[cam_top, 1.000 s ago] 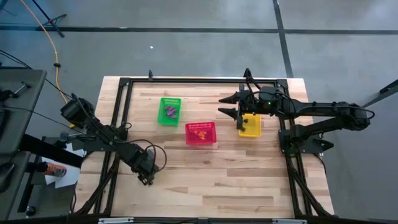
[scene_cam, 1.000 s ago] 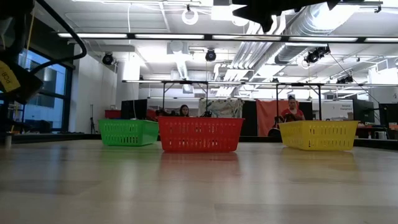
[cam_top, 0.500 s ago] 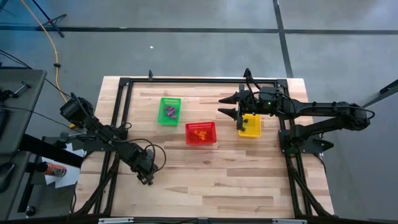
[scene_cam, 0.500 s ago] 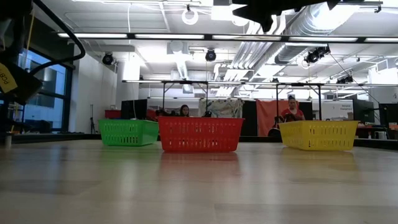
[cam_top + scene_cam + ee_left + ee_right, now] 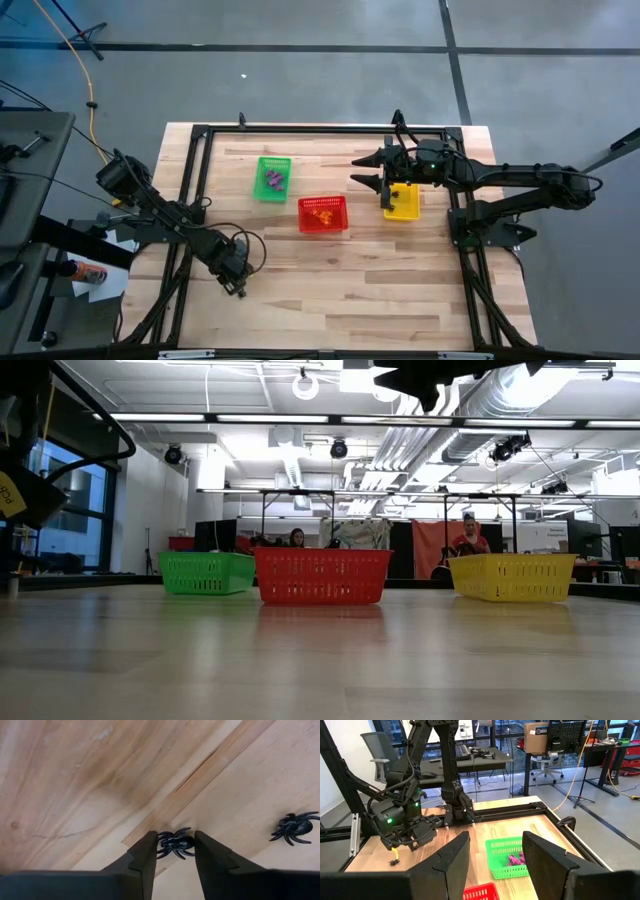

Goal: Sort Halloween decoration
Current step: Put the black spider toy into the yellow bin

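Note:
A small black spider lies on the wooden table between the fingers of my left gripper, which is shut on it near the table's front left. A second black spider lies on the wood a little way off. Purple trinkets lie in the green basket and orange ones in the red basket. My right gripper hangs open and empty in the air beside the yellow basket, its fingers pointing toward the table's left. My left gripper has the black spider between its two fingers, which meet the spider's legs on either side. The fingers point down at the table from above. The spider rests on the wood.
The three mesh baskets stand in a row across the far middle of the table, green, red and yellow. A black metal frame runs around the table's edges. People sit in the room beyond.

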`<state>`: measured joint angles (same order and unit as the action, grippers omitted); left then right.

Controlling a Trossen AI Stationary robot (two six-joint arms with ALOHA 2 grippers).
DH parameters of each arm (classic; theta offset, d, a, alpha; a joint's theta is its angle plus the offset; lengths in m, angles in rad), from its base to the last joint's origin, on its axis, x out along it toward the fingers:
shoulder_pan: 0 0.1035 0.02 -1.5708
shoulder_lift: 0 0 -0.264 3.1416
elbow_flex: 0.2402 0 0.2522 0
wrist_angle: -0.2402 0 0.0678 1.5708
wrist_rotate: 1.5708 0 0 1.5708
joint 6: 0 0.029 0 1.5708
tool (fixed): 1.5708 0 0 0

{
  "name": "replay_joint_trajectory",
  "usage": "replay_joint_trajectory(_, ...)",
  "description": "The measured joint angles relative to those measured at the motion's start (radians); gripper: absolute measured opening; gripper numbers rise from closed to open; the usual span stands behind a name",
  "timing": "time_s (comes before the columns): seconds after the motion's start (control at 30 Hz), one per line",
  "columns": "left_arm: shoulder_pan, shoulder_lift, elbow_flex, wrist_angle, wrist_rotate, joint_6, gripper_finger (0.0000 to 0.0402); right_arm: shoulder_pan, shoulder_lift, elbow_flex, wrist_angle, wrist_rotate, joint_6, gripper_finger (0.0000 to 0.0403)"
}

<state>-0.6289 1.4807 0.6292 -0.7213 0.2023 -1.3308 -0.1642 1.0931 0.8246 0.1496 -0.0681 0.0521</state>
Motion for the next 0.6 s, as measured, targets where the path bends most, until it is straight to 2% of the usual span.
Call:
replay_joint_trajectory(0.17, 0.003, -0.042, -0.003, 0.002, 0.01, 0.0, 0.0095, 0.0, 0.0, 0.0, -0.004, 0.0, 0.0, 0.0177)
replay_joint_trajectory(0.33, 0.028, -0.17, 0.015, -0.016, -0.01, 0.016, 0.0098, 0.0, 0.0, 0.0, -0.004, 0.0, 0.0, 0.0177)
replay_joint_trajectory(0.47, 0.074, -0.305, 0.04, -0.023, -0.1, 0.082, 0.0097, 0.0, 0.0, 0.0, -0.003, 0.001, -0.005, 0.0177)
replay_joint_trajectory(0.6, 0.153, -0.434, 0.084, -0.002, -0.256, 0.182, 0.0097, 0.0, 0.0, 0.0, 0.0, 0.001, -0.006, 0.0177)
